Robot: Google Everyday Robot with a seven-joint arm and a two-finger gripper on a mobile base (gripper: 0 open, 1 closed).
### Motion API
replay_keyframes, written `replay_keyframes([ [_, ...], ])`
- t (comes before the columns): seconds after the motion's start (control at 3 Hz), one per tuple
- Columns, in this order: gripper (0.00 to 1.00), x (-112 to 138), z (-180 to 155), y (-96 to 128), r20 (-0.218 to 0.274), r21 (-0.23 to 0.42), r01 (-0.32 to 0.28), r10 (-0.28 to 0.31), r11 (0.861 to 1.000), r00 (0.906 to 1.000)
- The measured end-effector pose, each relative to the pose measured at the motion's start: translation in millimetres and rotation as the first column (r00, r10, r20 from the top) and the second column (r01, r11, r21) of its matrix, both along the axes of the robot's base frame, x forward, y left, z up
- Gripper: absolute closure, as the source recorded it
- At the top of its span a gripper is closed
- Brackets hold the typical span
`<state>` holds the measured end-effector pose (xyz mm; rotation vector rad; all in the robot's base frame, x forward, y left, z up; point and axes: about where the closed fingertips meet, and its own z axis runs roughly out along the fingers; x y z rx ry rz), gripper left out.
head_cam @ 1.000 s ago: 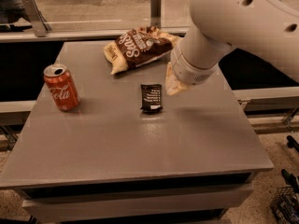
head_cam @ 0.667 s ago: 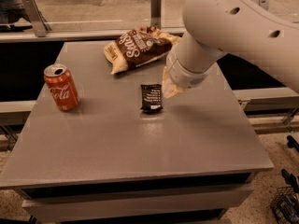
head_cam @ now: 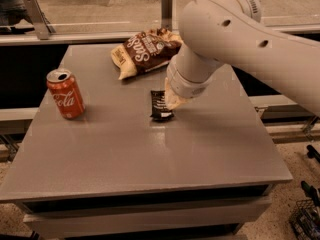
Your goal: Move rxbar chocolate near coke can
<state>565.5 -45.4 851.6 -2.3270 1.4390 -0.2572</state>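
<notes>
- Since approx. 1 s ago: gripper has shifted left and slightly down, from clear of the bar's right side to right against it; arm has swung left w/ it. Bar, can and bag lie where they were.
- Gripper: pale tip at the end of the white arm, low over the grey table, near centre. It meets the right edge of the rxbar chocolate. It is closed; whether it has any hold on the bar cannot be made out; the wrist hides that part.
- Rxbar chocolate: small black wrapper w/ white print, lying flat approx. mid-table, long axis running front to back. Its right edge is partly covered by the gripper tip.
- Coke can: red, silver top, upright on the left part of the table, well apart from the bar, w/ bare tabletop between them.
- Chip bag: brown, white lettering, lying on the far part of the table, behind the bar and left of the arm; not touching the bar.
- Background: metal rail along the far table edge, w/ an upright post behind the bag.
</notes>
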Motion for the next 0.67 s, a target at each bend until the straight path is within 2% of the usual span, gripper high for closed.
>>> replay_keyframes([
  [0.67,1.0,4.5,-11.3,10.3,-0.009,-0.016,-0.031,0.031,0.999,0.9995],
])
